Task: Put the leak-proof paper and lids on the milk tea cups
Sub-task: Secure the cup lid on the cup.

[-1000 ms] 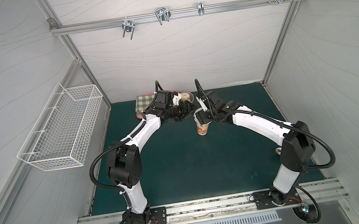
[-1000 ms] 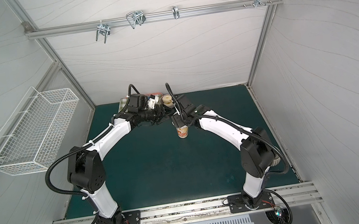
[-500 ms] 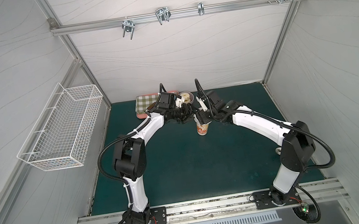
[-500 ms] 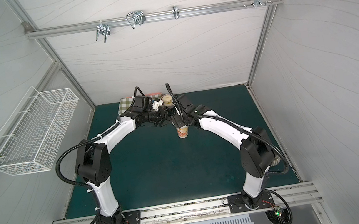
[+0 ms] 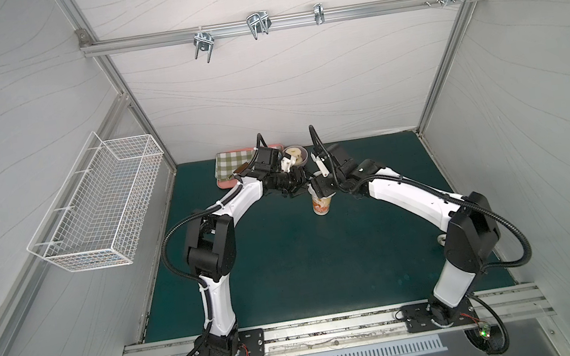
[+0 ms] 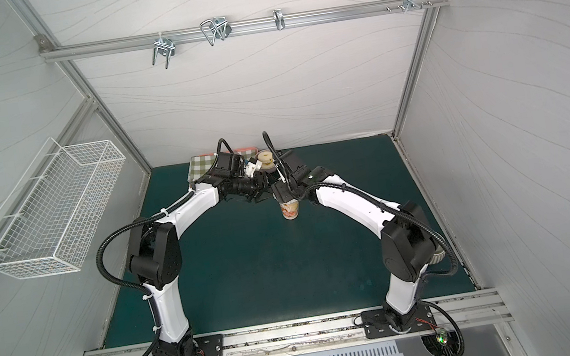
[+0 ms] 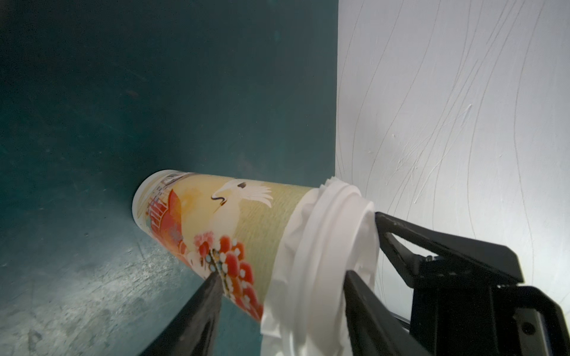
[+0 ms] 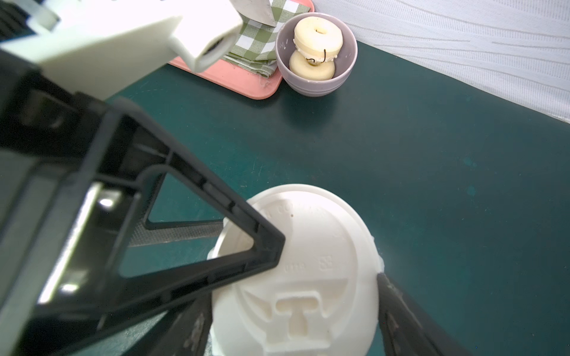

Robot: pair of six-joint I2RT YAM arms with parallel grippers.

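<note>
The milk tea cup (image 7: 216,215), cream with an orange-red picture, stands on the green mat in both top views (image 5: 320,206) (image 6: 290,210). The leak-proof paper (image 7: 291,246) lies crinkled over its mouth, pressed under a white plastic lid (image 8: 308,277). My right gripper (image 8: 293,292) comes from above, shut on the lid with a finger against each side of the rim. My left gripper (image 7: 282,277) reaches in from the side and is open. One of its fingers (image 8: 265,246) rests on the lid's top, and the other finger (image 7: 212,289) sits against the cup's wall.
A lilac bowl (image 8: 316,52) holding two cream rings stands near the back wall. Beside it is a pink tray (image 8: 240,77) with a green checked cloth (image 8: 262,40). A white wire basket (image 5: 97,201) hangs on the left wall.
My left arm has swung its elbow inward and kept its gripper at the cup's lid. The right arm and the cup have stayed put.
</note>
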